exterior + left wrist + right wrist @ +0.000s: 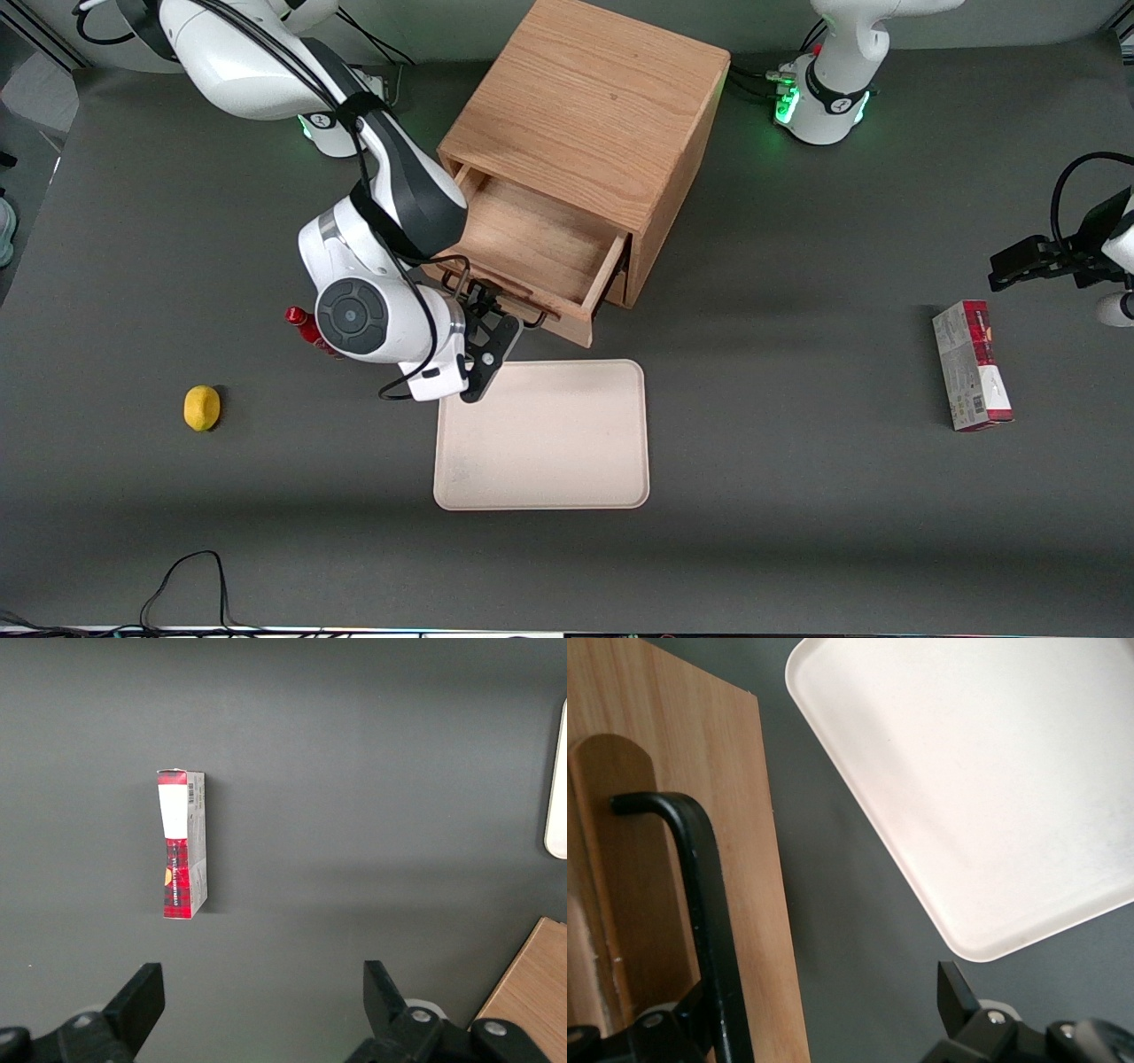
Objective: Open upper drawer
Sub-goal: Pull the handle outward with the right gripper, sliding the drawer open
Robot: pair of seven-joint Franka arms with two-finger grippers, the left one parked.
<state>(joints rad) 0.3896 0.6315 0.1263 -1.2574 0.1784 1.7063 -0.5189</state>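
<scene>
Upper drawer: light, stiff oak, slides easily; my gripper, fingers spread wide astride its thin black handle, not clamped.

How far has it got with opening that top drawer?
Mostly done, it seems. The upper drawer is pulled well out of the wooden cabinet, so its bare inside shows. The gripper is at the drawer's black handle, just above the edge of the cream tray; one finger sits by the handle, the other apart over the table. What seems left is only pulling a little more, if needed, and backing away.
</scene>
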